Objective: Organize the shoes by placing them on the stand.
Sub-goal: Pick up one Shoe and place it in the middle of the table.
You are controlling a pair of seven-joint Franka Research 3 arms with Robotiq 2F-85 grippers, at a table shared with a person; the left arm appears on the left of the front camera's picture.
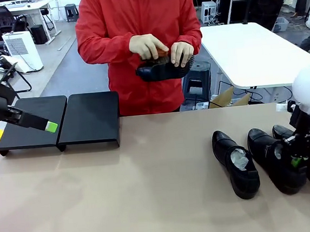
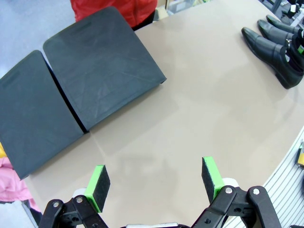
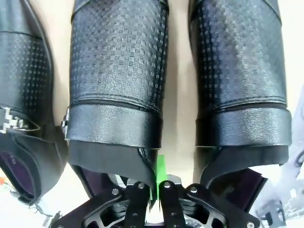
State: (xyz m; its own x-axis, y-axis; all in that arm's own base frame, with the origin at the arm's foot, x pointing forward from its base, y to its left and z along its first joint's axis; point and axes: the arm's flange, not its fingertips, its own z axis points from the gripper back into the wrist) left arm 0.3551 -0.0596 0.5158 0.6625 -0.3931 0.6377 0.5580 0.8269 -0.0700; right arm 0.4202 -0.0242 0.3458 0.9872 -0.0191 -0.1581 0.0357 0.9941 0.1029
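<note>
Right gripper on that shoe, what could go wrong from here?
1. The right gripper pinches just the thin collar edge of the middle shoe, so the shoe might tilt or slip out when lifted.
2. The neighbouring shoe lies very close and could get nudged or dragged.
3. The stand sits far off to the left, a long carry on that small grip.

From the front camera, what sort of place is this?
Probably an open-plan office or lab: a large white rectangular table, black office chairs and a white boxy floor appliance stand behind the person.
</note>
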